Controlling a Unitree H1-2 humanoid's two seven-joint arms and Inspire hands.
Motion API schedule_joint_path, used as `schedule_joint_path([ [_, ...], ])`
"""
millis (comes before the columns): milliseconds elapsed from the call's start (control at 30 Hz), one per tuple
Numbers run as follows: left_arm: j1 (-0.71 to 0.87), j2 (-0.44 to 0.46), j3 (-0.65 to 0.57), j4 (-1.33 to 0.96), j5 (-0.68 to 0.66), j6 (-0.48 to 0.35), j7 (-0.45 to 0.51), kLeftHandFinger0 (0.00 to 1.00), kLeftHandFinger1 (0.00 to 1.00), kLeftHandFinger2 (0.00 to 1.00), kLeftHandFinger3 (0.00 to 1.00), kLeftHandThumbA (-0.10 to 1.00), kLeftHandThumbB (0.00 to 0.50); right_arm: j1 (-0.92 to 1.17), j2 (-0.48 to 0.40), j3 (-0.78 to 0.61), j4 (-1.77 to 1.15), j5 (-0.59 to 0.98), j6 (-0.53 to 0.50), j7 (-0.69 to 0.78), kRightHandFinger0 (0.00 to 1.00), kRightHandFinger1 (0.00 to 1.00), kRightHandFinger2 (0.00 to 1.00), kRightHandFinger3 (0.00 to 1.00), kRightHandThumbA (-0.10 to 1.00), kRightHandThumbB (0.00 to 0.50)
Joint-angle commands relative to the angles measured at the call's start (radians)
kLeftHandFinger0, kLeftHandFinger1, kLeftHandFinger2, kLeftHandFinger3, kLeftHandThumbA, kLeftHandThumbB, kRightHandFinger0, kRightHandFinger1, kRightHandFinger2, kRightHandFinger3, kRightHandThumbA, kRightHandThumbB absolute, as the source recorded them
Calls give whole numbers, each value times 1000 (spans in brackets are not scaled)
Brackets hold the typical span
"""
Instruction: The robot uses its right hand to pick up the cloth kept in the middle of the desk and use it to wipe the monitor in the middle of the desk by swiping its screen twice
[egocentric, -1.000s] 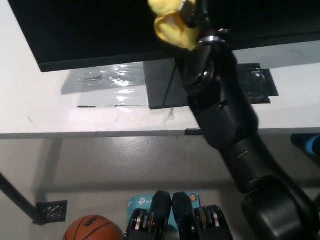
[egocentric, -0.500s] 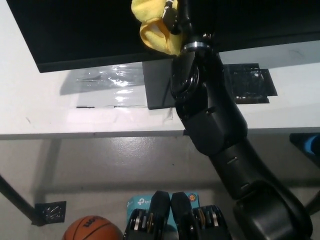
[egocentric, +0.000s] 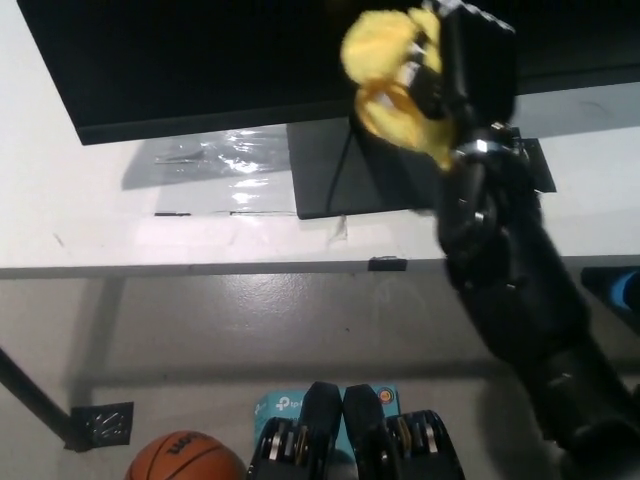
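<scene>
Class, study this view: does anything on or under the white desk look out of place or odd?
An orange basketball lies on the floor under the white desk, odd for an office. Otherwise the black right hand holds the yellow cloth against the black monitor, as expected.

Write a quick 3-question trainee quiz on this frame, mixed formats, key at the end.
1. True or false: the right hand holds the yellow cloth in front of the monitor.
2. Multiple choice: what lies on the floor at the lower left of the picture? A) a basketball B) a keyboard C) a mug
3. Fill in: the monitor's stand base rests on the white ____.

Key:
1. True; the cloth is bunched in the black hand at the screen's lower edge.
2. A, the orange basketball.
3. desk.
</scene>
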Motion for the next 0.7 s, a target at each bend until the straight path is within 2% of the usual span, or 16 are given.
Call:
schedule_joint_path([
  [0, 10, 11, 15, -10, -1, -8, 5, 594, 603, 720, 810, 796, 379, 1, -74, -6, 16, 29, -112, -17, 0, 0, 240, 400, -100, 169],
  [33, 11, 10, 16, -11, -1, -9, 6, 595, 603, 719, 812, 796, 379, 1, -80, -7, 35, 35, -122, -25, 0, 0, 244, 378, -100, 149],
  [133, 11, 14, 16, -14, 7, -8, 9, 589, 594, 713, 803, 811, 375, 2, -117, -11, 122, 46, -144, -43, 0, 24, 290, 372, -100, 152],
  [167, 12, 13, 19, -14, 2, -5, 9, 590, 594, 711, 799, 798, 378, 9, -130, -13, 129, 49, -139, -32, 0, 36, 339, 241, -100, 138],
  [200, 15, 14, 22, -19, -4, -5, 6, 590, 593, 712, 802, 790, 375, 20, -139, -32, 144, 59, -124, -44, 0, 43, 404, 249, -100, 164],
  [233, 15, 14, 24, -18, -4, -6, 8, 587, 590, 715, 805, 788, 382, 18, -145, -31, 163, 57, -119, -46, 0, 74, 467, 157, -100, 112],
  [267, 16, 11, 26, -17, -3, -7, 11, 585, 589, 717, 807, 788, 383, 16, -154, -32, 191, 54, -112, -48, 0, 124, 540, 133, -100, 92],
  [300, 18, 9, 29, -20, -8, 5, 9, 597, 597, 721, 810, 784, 395, 9, -162, -25, 219, 41, -98, -47, 0, 148, 578, 330, -100, 85],
  [367, 16, 11, 25, -11, 4, -23, 14, 591, 591, 714, 800, 789, 368, -3, -181, -22, 274, 43, -118, -62, 0, 138, 569, 241, -100, 63],
  [400, 16, 11, 27, -12, 2, -21, 14, 589, 590, 714, 798, 786, 368, -9, -185, -22, 288, 45, -121, -64, 0, 146, 542, 176, -100, 16],
  [467, 17, 9, 29, -24, 1, 0, 13, 587, 593, 716, 799, 779, 370, -17, -192, -24, 315, 52, -125, -69, 0, 111, 449, 136, -100, 10],
  [500, 17, 8, 30, -22, -2, -2, 12, 576, 585, 710, 795, 766, 362, -31, -202, -12, 351, 34, -90, -53, 0, 134, 467, 204, -100, 33],
  [567, 16, 11, 35, -27, -4, -3, 13, 573, 584, 703, 790, 771, 365, -47, -198, -12, 391, 41, -113, -79, 0, 120, 437, 136, -100, 33],
  [600, 14, 11, 34, -19, -4, -11, 14, 574, 583, 702, 787, 773, 364, -48, -197, -12, 403, 45, -111, -80, 0, 134, 460, 308, -100, 37],
  [633, 13, 9, 37, -13, -10, -13, 10, 587, 589, 703, 788, 780, 380, -48, -195, -12, 414, 46, -108, -81, 0, 145, 477, 554, -100, 78],
  [667, 13, 9, 37, -12, -11, -13, 9, 590, 589, 703, 788, 780, 381, -49, -195, -11, 418, 47, -109, -82, 0, 111, 432, 569, -100, 82],
])
